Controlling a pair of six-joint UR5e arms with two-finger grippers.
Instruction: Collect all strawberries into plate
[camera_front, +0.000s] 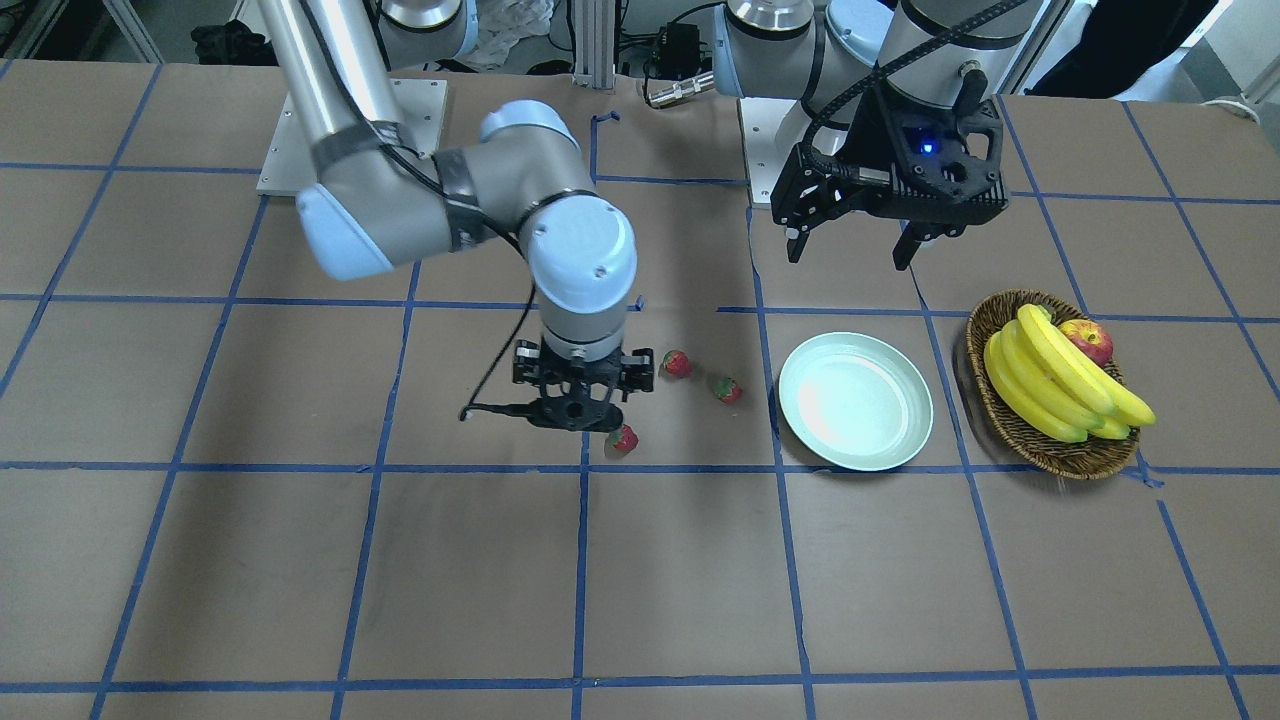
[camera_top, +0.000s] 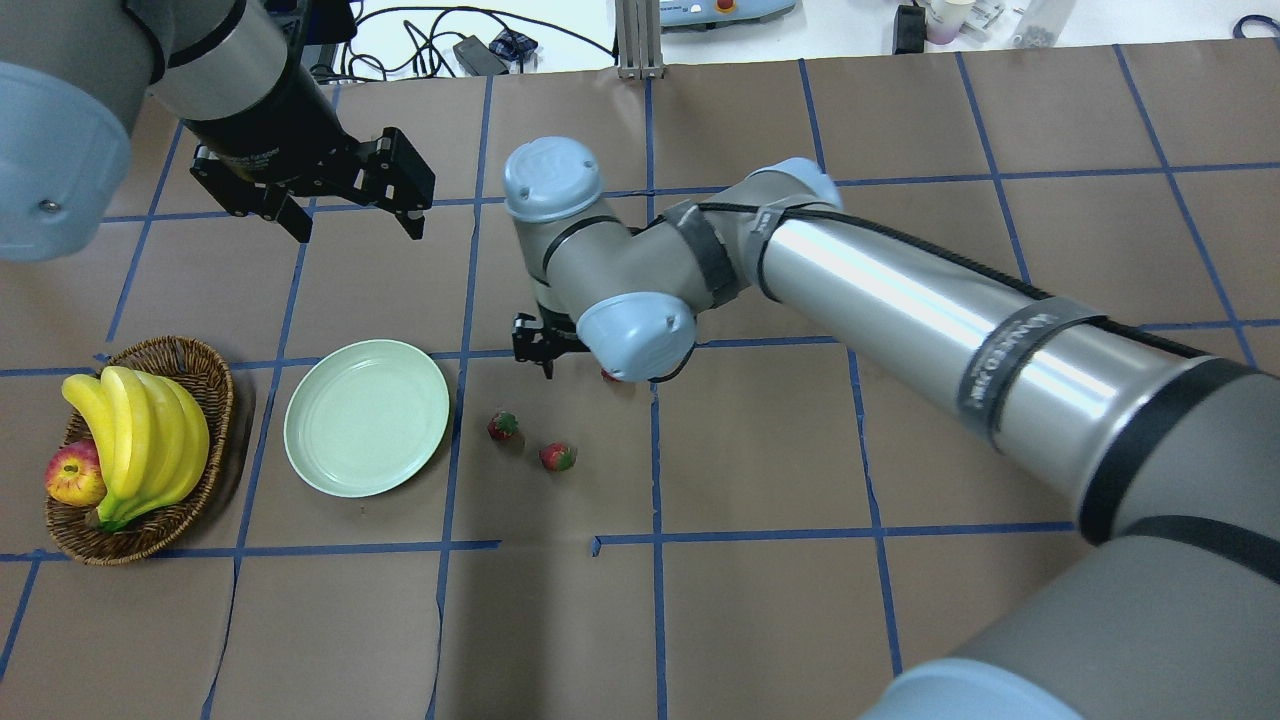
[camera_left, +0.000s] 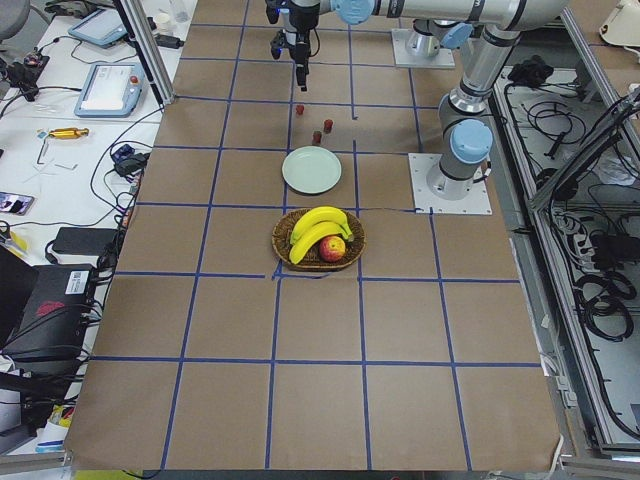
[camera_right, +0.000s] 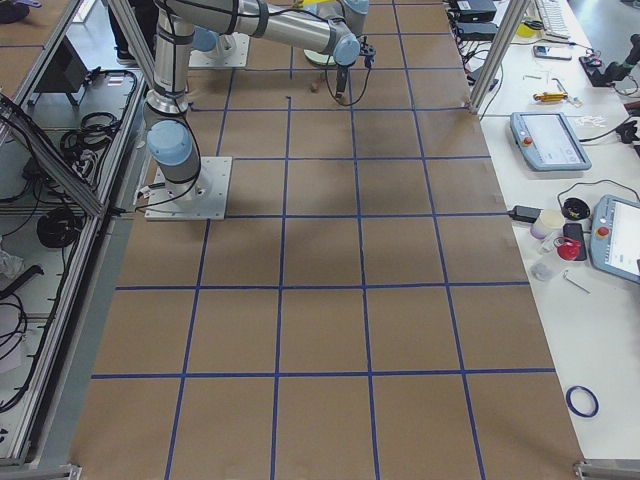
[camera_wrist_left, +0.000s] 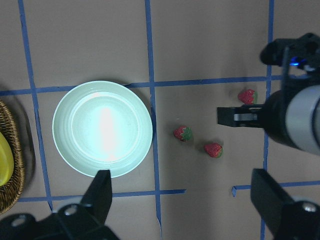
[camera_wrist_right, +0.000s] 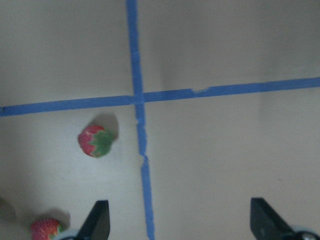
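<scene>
Three red strawberries lie on the brown table left of the plate in the front-facing view: one (camera_front: 677, 363), one (camera_front: 727, 389), and one (camera_front: 622, 438) nearest the camera. The pale green plate (camera_front: 855, 400) is empty; it also shows in the overhead view (camera_top: 367, 417). My right gripper (camera_front: 578, 410) hangs open and empty, low over the table, just beside the nearest strawberry (camera_wrist_right: 96, 141); its fingers (camera_wrist_right: 97, 220) touch nothing. My left gripper (camera_front: 850, 250) is open and empty, high behind the plate (camera_wrist_left: 102, 128). In the overhead view the right wrist partly hides one strawberry (camera_top: 610, 375).
A brown wicker basket (camera_front: 1040, 440) with bananas (camera_front: 1060, 385) and a red-yellow apple (camera_front: 1088, 338) stands beside the plate on its far side from the strawberries. Blue tape lines grid the table. The arm bases stand at the table's robot side.
</scene>
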